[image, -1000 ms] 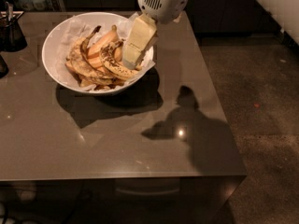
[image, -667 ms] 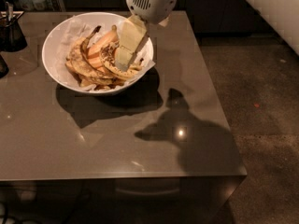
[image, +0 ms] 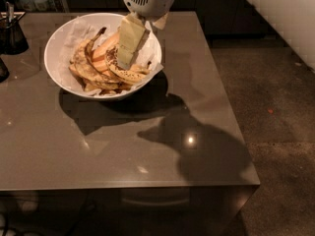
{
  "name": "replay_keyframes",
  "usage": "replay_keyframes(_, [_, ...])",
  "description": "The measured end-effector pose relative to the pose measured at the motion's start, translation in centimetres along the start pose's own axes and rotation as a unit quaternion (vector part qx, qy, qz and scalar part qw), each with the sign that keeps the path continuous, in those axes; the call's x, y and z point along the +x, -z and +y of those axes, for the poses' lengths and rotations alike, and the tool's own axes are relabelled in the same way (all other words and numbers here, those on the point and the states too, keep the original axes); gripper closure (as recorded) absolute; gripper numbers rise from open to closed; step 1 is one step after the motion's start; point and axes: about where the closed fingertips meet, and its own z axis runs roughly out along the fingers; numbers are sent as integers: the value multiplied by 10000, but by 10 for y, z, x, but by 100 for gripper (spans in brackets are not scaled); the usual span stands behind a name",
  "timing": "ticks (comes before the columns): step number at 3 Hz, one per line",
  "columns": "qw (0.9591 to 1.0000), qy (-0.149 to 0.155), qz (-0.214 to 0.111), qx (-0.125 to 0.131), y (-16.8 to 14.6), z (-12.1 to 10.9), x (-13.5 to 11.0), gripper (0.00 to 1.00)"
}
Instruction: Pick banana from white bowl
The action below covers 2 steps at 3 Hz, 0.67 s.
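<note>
The white bowl (image: 51, 58) stands on the bench (image: 123, 146) near its far edge, left of centre, lined with crumpled paper (image: 78, 31). The banana (image: 129, 75), heavily speckled with black, lies on top of the pile on the side of the bowl nearest the bench's right edge, curving along the inner wall. Cleaner orange-yellow bananas (image: 106, 48) lie just beside it toward the far edge. The gripper (image: 124, 63) hangs from the arm over the far rim of the bowl, with its tip reaching down to the upper end of the speckled fruit. The gripper is open and not clamped on anything. Treat the fruit as light but soft: the heavy spotting suggests overripe flesh and thin skin that will likely bruise or split under firm pressure. The skin is probably slightly slick. Recommended hold: across the thick middle of the curve, squeezing the sides rather than the ends, with only moderate closing force. Avoid the stem, which may tear off. Risks: neighbouring fruit touching it may be dragged along, and the loose paper could snag. A dark container (image: 12, 33) stands at the bench's far-left corner, well apart from the work.
</note>
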Motion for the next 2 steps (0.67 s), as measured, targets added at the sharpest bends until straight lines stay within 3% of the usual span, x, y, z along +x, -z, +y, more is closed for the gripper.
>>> replay_keyframes(2, [9998, 52, 164, -40, -17, -6, -16, 38])
